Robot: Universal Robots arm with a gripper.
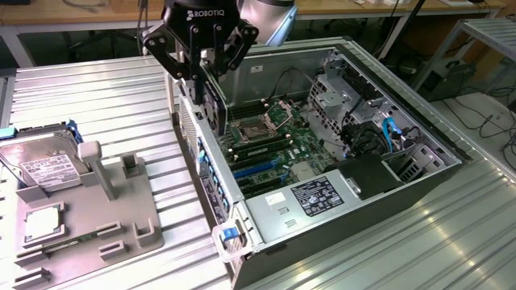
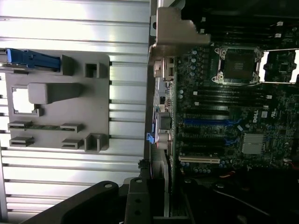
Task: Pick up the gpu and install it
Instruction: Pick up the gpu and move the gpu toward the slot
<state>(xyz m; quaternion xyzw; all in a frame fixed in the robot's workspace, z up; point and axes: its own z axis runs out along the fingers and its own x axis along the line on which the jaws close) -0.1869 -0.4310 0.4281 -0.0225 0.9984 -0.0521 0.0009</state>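
While fingers [image 1: 171,60] are clamping the gpu [image 1: 212,112], gripper [image 1: 203,81] is holding it over the case [image 1: 339,232]: picked, not yet seated.

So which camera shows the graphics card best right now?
The exterior view: the graphics card hangs from the tool, its dark face showing, above the open computer case. The wrist view looks along it edge-on, so there it is just a thin strip.

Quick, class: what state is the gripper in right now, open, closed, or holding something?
Gripper: closed on the gpu, holding it on edge over the open computer case.
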